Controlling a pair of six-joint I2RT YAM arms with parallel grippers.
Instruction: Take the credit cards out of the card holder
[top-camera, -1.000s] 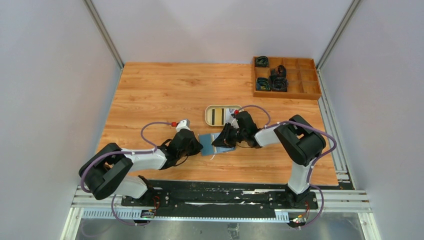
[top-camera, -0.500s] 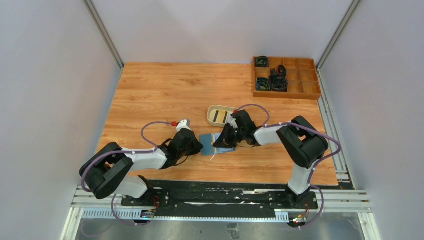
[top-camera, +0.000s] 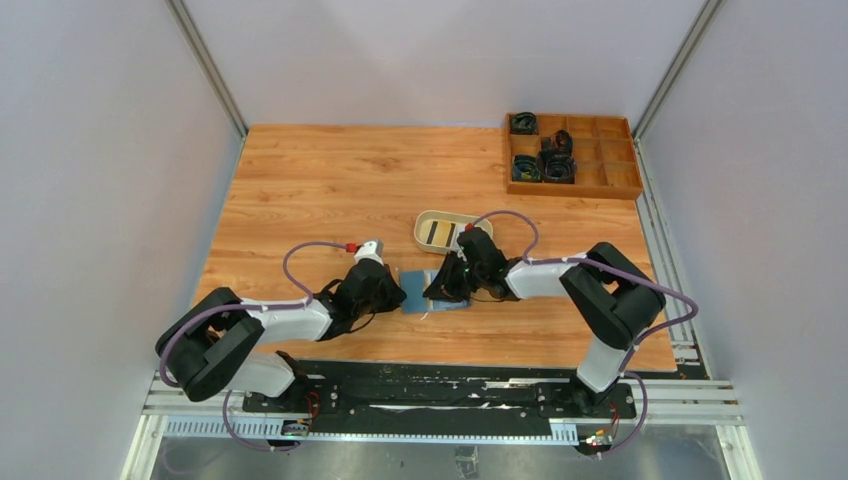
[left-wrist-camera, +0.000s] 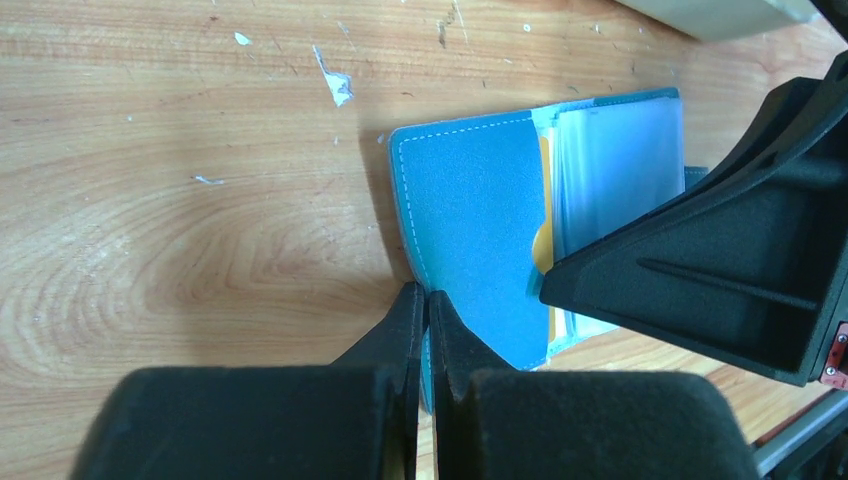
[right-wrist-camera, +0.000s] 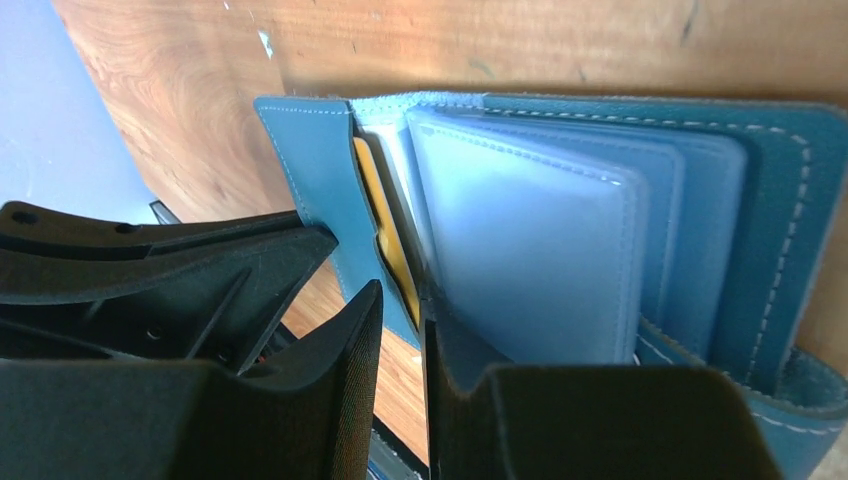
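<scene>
Left claw (left-wrist-camera: 423, 295): fully closed, pinching the near edge of the card holder's (left-wrist-camera: 470, 230) teal cover flap and pinning it low against the worktop (left-wrist-camera: 200, 200).
Right claw (right-wrist-camera: 402, 300): jaws a thin slit apart, set at the mouth of the pocket under that flap. The end of the yellow card (right-wrist-camera: 380, 215) runs into the slit. Whether the fingers press it or only straddle it, I cannot tell.
Card holder: lies open on the worktop between the two claws, with the teal flap towards the left claw and a stack of cloudy clear sleeves beside it.
Yellow card: in its pocket, with only a narrow edge showing beside the flap.
Tray (top-camera: 445, 212): beige, just beyond the right claw and apart from the holder. A striped card (top-camera: 432, 232) and a whitish one lie in it.
Box (top-camera: 575, 192): wooden, with compartments, at the far right corner, well apart. Dark items sit in some cells.
Step in hand: by my reading, getting hold of the yellow card while the left claw braces the holder.
Progress: at least two cards look to be out. The sleeves are too cloudy to tell what else remains.
Next move calls for: a firm pinch on the card alone, not the flap or a sleeve with it. Then a straight pull out through the pocket's open side, with the holder held down.
</scene>
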